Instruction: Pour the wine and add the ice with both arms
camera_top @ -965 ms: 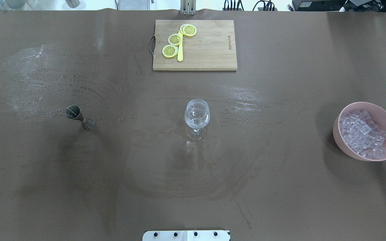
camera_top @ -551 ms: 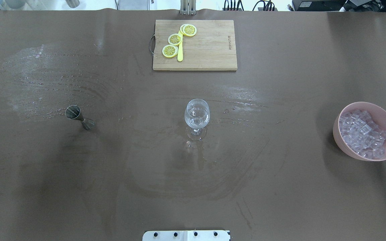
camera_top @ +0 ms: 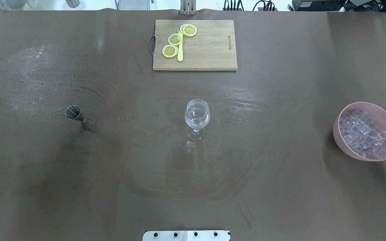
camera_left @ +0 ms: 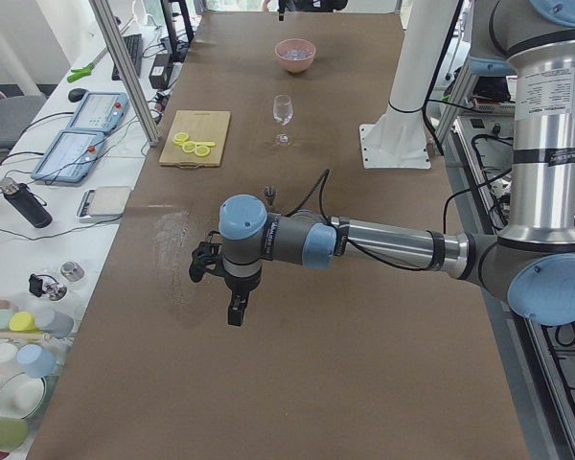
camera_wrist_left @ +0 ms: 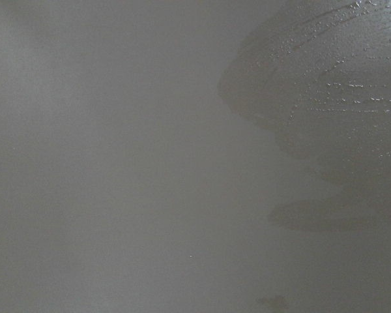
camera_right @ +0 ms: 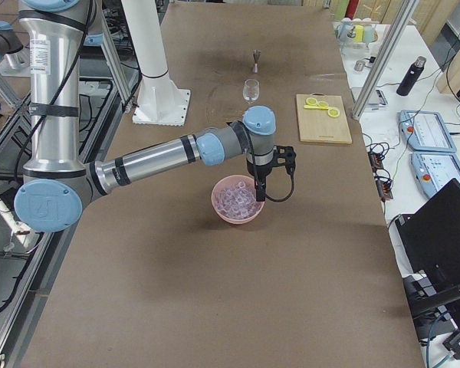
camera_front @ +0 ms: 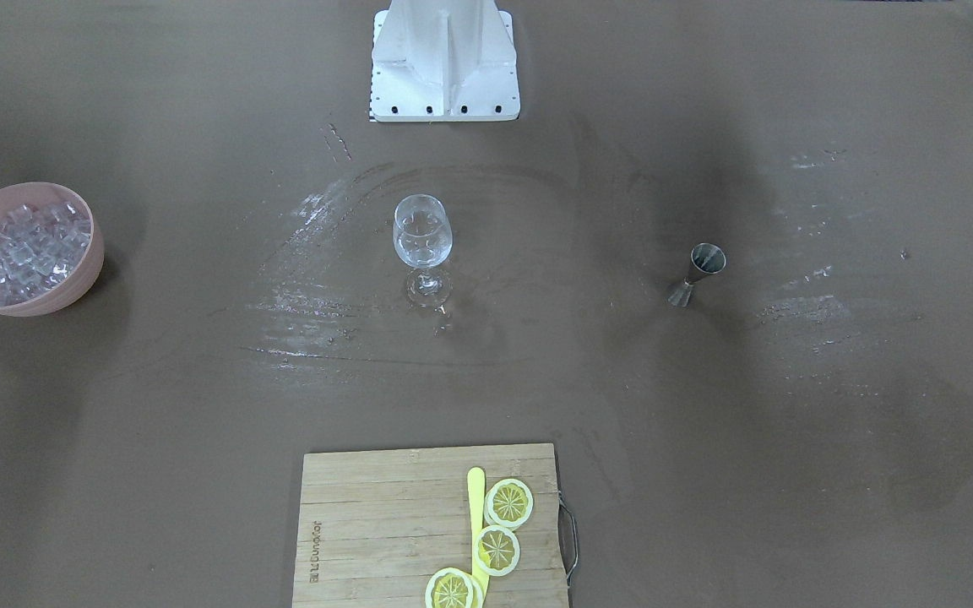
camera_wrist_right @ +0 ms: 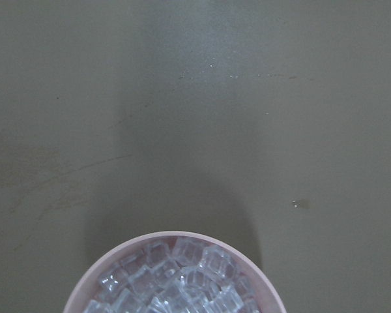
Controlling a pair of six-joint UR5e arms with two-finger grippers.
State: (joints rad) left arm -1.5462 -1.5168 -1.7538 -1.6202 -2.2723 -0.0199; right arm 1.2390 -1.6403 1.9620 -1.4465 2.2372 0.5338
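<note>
This is a robotics lab: the left arm [camera_left: 393, 244] and the right arm [camera_right: 153, 161], both industrial tubular machines, reach over a long brown-covered tabletop [camera_top: 280, 187] with a white stand [camera_right: 162, 107] bolted at its edge. Benches alongside carry teach pendants [camera_left: 67, 155] and bundled cables [camera_top: 232, 4]. Aluminium posts [camera_left: 126, 67] frame the cell.

No text was fully legible. The cutting board [camera_top: 209, 50] had a small brand print [camera_top: 229, 43] along its right short edge, letters too blurred to read. The left arm [camera_left: 393, 244] and right arm [camera_right: 149, 159] each carried a printed label on the upright tube, too small to read.
</note>
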